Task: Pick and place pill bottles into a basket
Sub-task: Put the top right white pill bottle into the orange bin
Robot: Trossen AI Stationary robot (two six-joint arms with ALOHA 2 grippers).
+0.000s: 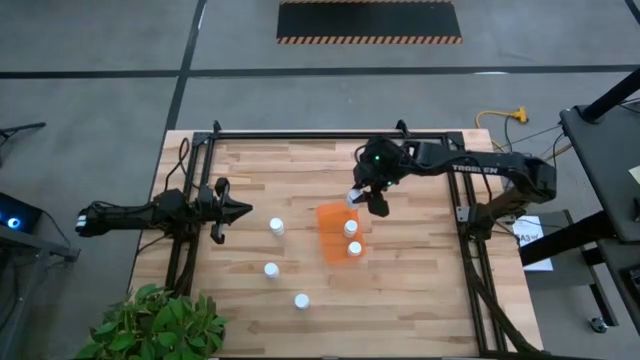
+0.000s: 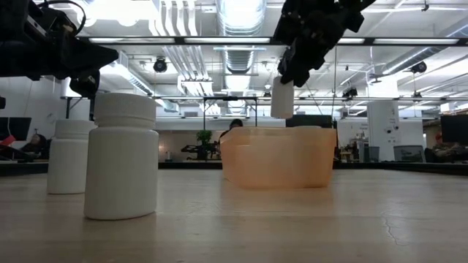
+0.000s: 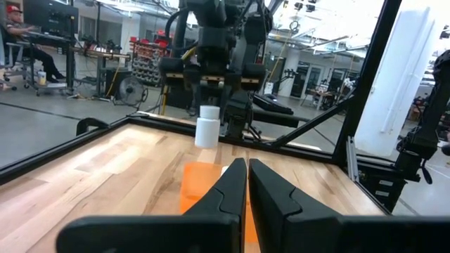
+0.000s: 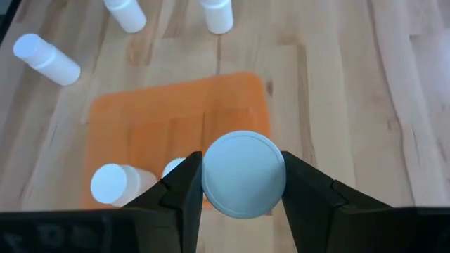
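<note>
- Right claw (image 1: 357, 197) holding a pill bottle (image 4: 243, 173) just above the basket (image 1: 335, 228), mid-frame.
- Next: lower, let go.
- Left claw (image 1: 243, 210) pinched closed, empty, parked left.

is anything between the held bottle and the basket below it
Nothing visible. The right gripper holds the bottle above the basket; two bottles already stand in it, toward one end.

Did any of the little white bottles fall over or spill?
No. Three bottles stand upright on the table, two sit in the basket, and the right gripper holds one bottle above the basket. Nothing looks tipped or spilled.
</note>
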